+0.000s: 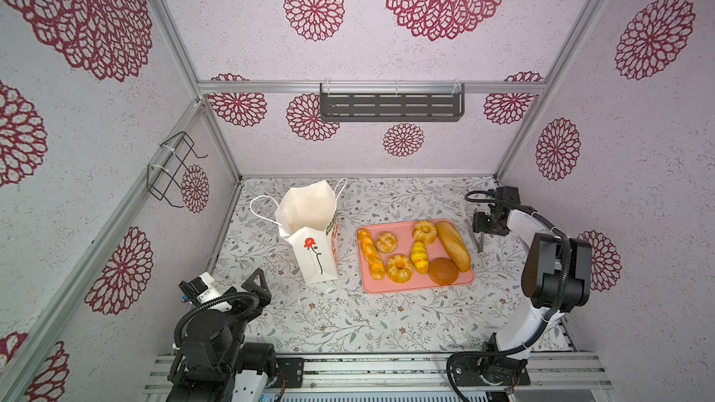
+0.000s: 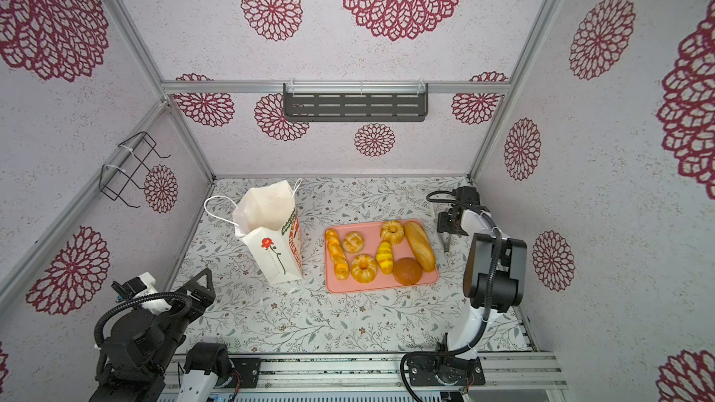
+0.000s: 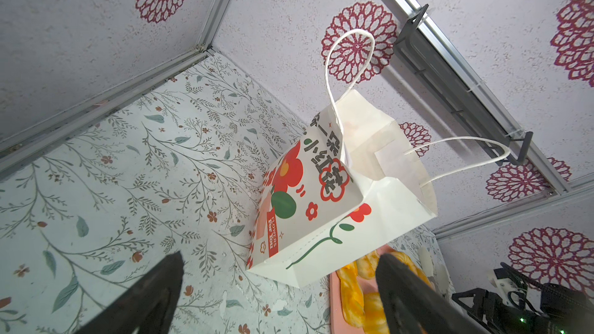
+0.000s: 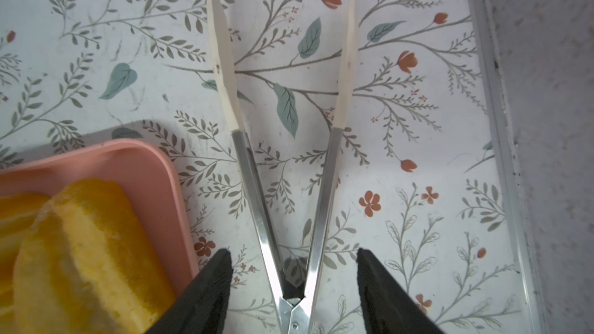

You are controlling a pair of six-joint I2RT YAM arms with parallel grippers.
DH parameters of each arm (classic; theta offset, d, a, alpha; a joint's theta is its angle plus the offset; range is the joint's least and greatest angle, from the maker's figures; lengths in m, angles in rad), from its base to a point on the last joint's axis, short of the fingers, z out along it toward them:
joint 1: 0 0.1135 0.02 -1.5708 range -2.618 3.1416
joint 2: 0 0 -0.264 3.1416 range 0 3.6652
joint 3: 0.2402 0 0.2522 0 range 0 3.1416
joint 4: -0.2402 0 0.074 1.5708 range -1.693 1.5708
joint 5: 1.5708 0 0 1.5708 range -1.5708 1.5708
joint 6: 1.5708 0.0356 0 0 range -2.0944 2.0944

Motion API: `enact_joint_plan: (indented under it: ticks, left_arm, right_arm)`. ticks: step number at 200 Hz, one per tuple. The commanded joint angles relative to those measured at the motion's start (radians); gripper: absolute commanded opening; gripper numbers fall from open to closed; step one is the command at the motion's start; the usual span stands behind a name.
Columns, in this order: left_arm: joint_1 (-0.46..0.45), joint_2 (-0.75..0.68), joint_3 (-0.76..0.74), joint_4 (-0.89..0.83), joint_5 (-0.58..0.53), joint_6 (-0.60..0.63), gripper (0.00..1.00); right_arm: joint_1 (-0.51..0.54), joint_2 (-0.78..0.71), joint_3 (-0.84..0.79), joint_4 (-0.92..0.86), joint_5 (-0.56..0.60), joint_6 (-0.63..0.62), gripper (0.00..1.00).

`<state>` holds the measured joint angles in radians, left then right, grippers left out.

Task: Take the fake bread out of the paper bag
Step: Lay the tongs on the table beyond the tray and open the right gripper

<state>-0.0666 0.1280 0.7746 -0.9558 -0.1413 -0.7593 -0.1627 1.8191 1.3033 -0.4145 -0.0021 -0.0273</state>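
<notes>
Paper bag (image 1: 315, 261) stands upright on the surface (image 1: 348, 322), left of centre, mouth gaping, pale inner walls showing in both top views. Fake bread (image 1: 453, 246): seven pieces, all lying on the pink tray (image 1: 416, 285), near the bag on its right. Left tool (image 3: 281, 255) released, fingers spread wide, empty, held high, short of the bag at its front left. Right tool (image 4: 292, 252) released, fingers either side of metal tongs (image 4: 324, 194) lying beside the tray, touching neither arm.
</notes>
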Motion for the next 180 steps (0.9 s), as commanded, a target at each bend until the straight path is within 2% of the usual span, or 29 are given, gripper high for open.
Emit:
enact_joint_plan:
  ticks: [1, 3, 6, 28, 40, 81, 107, 134, 150, 180]
  left_arm:
    - [0.005, -0.014, 0.000, 0.003, -0.020, -0.010, 0.97]
    - [0.005, -0.014, 0.000, 0.002, -0.023, -0.009, 0.97]
    - [0.005, -0.014, 0.000, 0.002, -0.031, -0.010, 0.97]
    - [0.005, -0.010, -0.008, -0.002, -0.152, -0.055, 0.97]
    - [0.005, -0.019, -0.035, 0.046, -0.224, -0.036, 0.97]
    - [0.005, -0.066, -0.201, 0.388, -0.350, 0.110, 0.97]
    - [0.007, -0.058, -0.296, 0.510, -0.470, 0.095, 0.97]
    - [0.007, -0.010, -0.327, 0.500, -0.620, 0.082, 0.97]
    - [0.008, 0.027, -0.341, 0.525, -0.682, 0.138, 0.97]
    - [0.012, 0.128, -0.407, 0.694, -0.712, 0.261, 0.97]
  right_arm:
    - [-0.007, -0.038, 0.055, -0.049, 0.004, 0.034, 0.92]
    - [-0.006, -0.040, 0.059, -0.051, 0.004, 0.037, 0.97]
    - [-0.006, -0.044, 0.062, -0.053, 0.006, 0.040, 0.98]
    - [-0.005, -0.093, 0.055, -0.027, 0.013, 0.060, 0.99]
    - [-0.006, -0.143, 0.022, 0.021, 0.032, 0.072, 0.99]
    - [-0.006, -0.464, -0.338, 0.491, 0.043, 0.068, 0.99]
    - [-0.006, -0.587, -0.575, 0.762, -0.006, 0.074, 0.99]
    - [-0.004, -0.610, -0.792, 1.022, -0.043, 0.107, 0.99]
    - [-0.004, -0.589, -0.892, 1.147, -0.019, 0.125, 0.99]
    - [0.011, -0.516, -0.980, 1.291, 0.032, 0.176, 0.99]
